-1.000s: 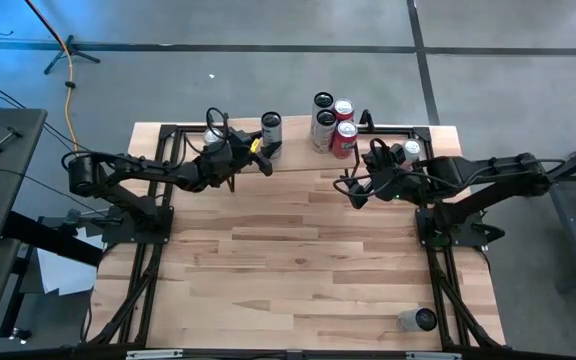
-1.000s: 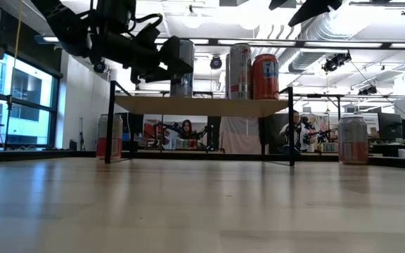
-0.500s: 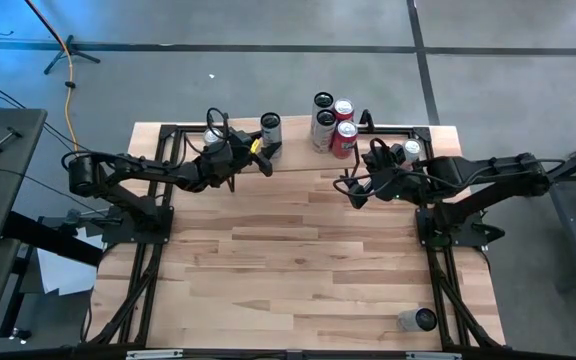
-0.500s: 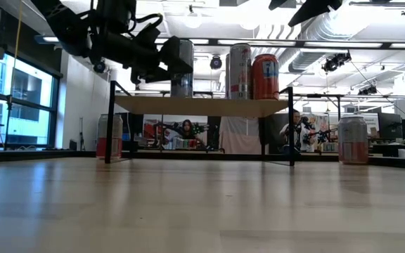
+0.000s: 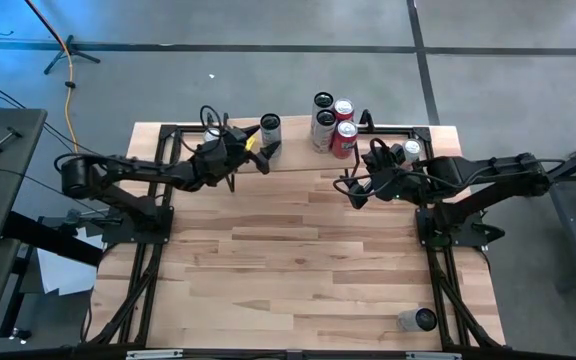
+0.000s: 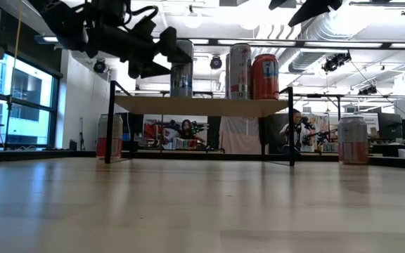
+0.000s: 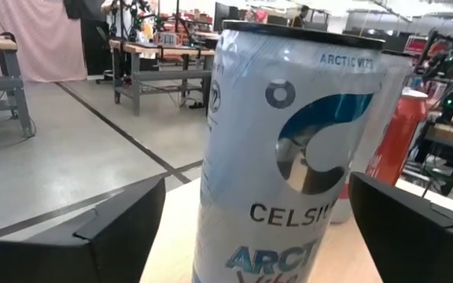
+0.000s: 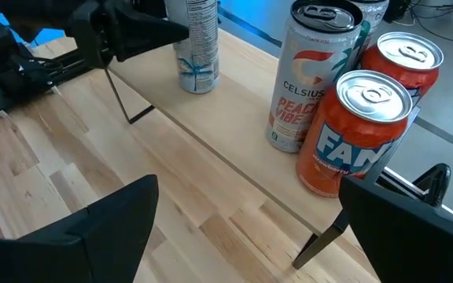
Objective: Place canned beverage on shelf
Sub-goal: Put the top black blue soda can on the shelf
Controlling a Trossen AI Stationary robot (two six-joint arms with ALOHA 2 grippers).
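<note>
A silver-white Celsius can [image 7: 289, 149] stands upright on its base on the shelf [image 5: 298, 155], toward the shelf's left end. The shelf is a light wood plank on thin black legs at the table's far edge. My left gripper [image 5: 260, 152] points level at the can from the left. It is open, with one finger on each side of the can and a gap showing at both. My right gripper [image 5: 352, 190] hangs open above the table, in front of the shelf's right part, with nothing between its fingers.
Several more cans stand grouped on the shelf's right half, among them a Celsius can [image 8: 309, 75] and an orange Fanta can [image 8: 356, 130]. Two cans [image 6: 109, 135] [image 6: 352, 138] stand on the table by the shelf's legs. One can [image 5: 418, 320] lies near the front right corner.
My left gripper has opened and let go of the silver-white can. The can stays upright on the shelf where it was.
</note>
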